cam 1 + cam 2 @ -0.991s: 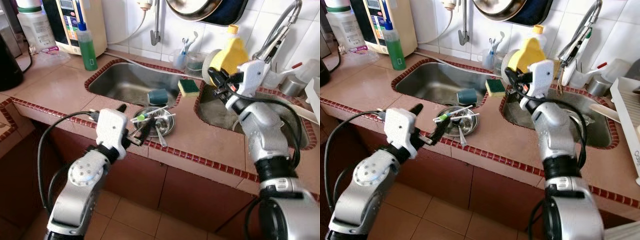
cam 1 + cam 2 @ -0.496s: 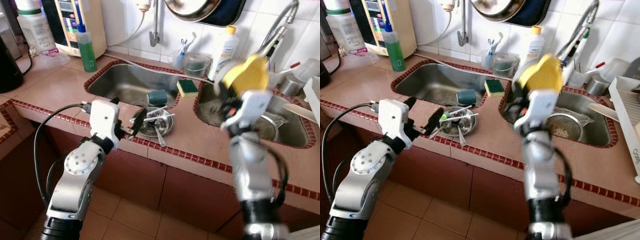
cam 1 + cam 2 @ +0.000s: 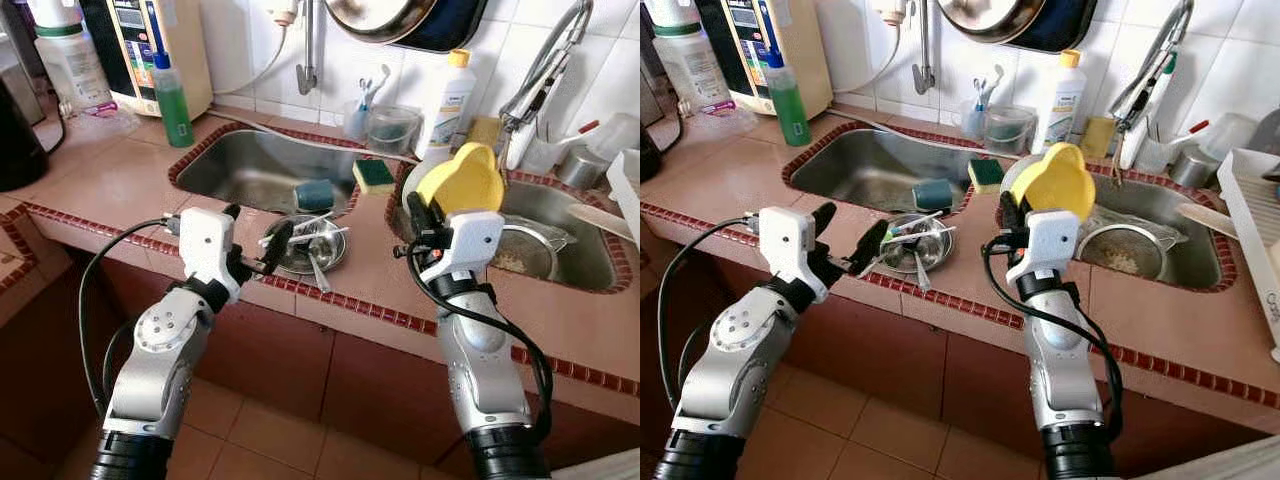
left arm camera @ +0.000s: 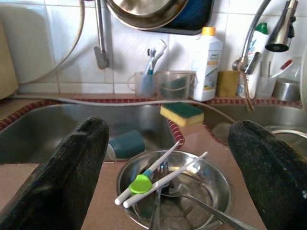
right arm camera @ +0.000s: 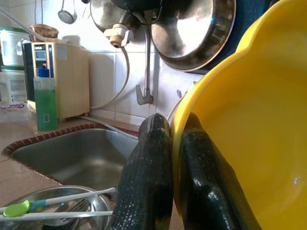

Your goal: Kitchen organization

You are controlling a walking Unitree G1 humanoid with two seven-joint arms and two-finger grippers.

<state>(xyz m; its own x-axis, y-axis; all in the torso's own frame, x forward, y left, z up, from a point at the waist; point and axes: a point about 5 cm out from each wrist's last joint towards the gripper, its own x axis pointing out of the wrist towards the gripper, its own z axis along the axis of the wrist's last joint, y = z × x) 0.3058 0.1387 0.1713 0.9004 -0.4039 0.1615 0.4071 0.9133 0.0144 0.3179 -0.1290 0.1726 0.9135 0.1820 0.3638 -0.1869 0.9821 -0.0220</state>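
We are holding a yellow bowl [image 3: 462, 180] by its rim in our right claw [image 3: 421, 217], whose fingers are closed on it, above the tiled surface [image 3: 110, 185] at 3 o'clock from the steel dish [image 3: 307, 243]. Our left claw [image 3: 255, 238] is hanging wide open and empty at 9 o'clock of this dish, which is carrying white chopsticks [image 4: 160, 178] and a spoon [image 3: 317, 270].

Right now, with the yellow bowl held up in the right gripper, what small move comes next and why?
Probably carry the yellow bowl left with the right gripper: the left gripper's fingers are open and empty in the air to the left of the steel dish, while the right gripper has the yellow bowl pinched by its rim.
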